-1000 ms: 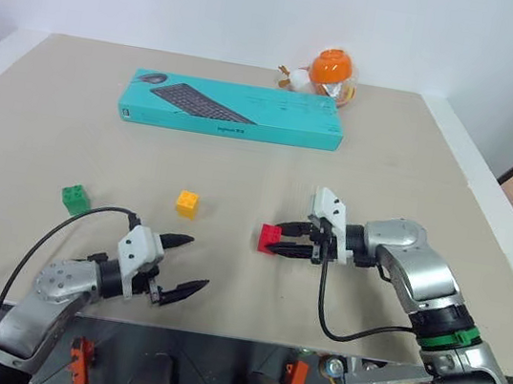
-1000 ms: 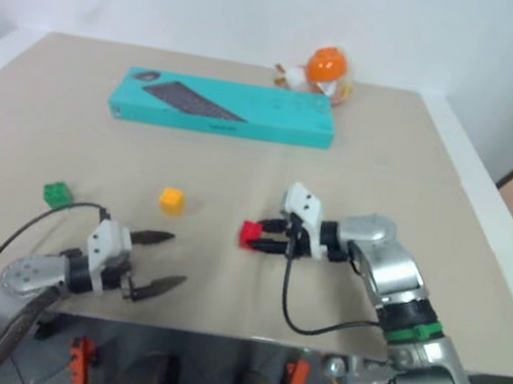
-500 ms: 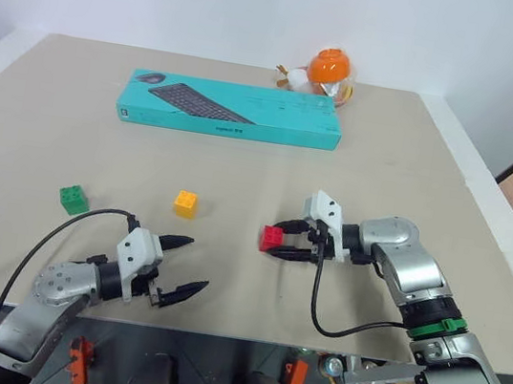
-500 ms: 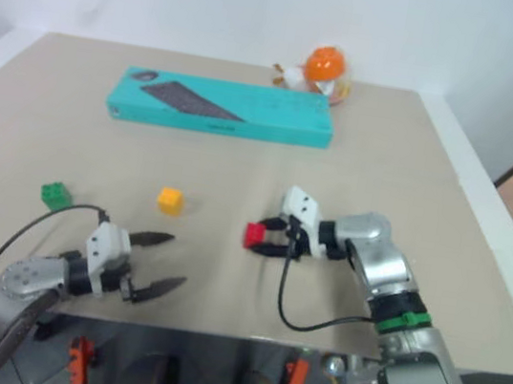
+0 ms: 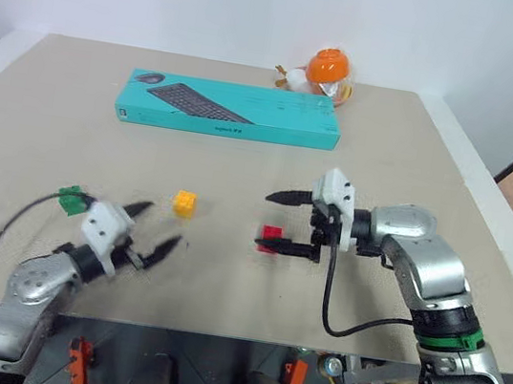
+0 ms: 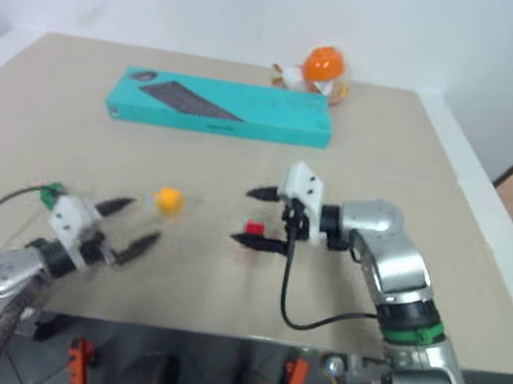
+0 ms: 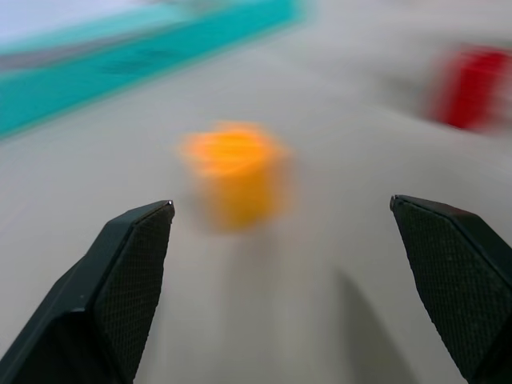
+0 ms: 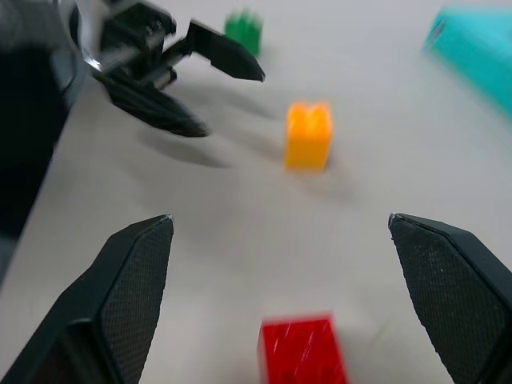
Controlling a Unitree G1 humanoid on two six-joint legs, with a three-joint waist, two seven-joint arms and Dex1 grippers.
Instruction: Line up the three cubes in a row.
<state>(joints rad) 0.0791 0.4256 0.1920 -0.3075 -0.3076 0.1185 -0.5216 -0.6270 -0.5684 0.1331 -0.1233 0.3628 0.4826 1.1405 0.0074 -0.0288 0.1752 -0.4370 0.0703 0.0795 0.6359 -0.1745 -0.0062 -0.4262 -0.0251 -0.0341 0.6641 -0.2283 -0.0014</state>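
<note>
The red cube (image 5: 272, 235) rests on the table, just under my right gripper (image 5: 264, 220). That gripper hovers open and holds nothing, one finger above the cube and one beside it. A short way to the left sits the yellow cube (image 5: 185, 204). My left gripper (image 5: 164, 222) is open and empty and points at the yellow cube (image 7: 236, 180) from the near left. The green cube (image 5: 70, 200) lies at the far left, close behind the left wrist and partly covered by its cable. In the right wrist view the red cube (image 8: 302, 352) is nearest, the yellow cube (image 8: 309, 134) and green cube (image 8: 244, 32) beyond it.
A long teal keyboard box (image 5: 230, 109) lies across the back of the table. A round orange and white toy (image 5: 323, 72) stands behind its right end. The table's front edge runs just below both arms.
My right gripper has opened, let go of the red cube and lifted off it. My left gripper has swung left and turned toward the yellow cube.
</note>
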